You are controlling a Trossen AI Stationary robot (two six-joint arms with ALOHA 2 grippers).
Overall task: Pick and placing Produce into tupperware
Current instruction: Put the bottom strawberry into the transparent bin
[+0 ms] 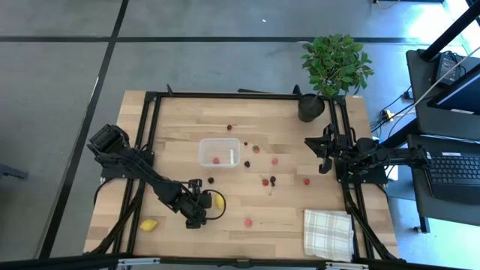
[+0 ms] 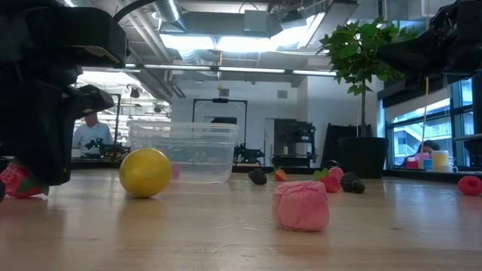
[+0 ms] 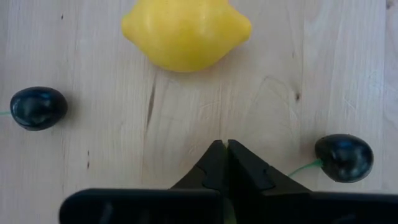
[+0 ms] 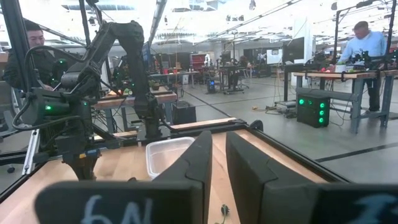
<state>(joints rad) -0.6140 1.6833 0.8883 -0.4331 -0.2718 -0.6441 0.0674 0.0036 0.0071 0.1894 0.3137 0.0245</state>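
Produce lay scattered over the pale wood-grain surface (image 1: 255, 236): a smooth yellow lemon (image 3: 186, 31) sat just ahead of the left gripper (image 3: 226, 149), whose jaws were clenched on nothing, with a glossy dark berry (image 3: 38, 107) on one side and another dark berry (image 3: 344, 157) on the other. The clear, round-cornered tupperware (image 1: 219, 153) stood mid-surface holding a red piece (image 1: 216, 160). The right gripper (image 4: 219, 155) waited at the right edge, jaws slightly parted, near a potted plant (image 1: 334, 66) and a checked cloth (image 1: 328, 234).

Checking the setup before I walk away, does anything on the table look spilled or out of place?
Yes: the produce is strewn loose over the table, including a lemon near the front left corner. Only one red piece lies in the tupperware.
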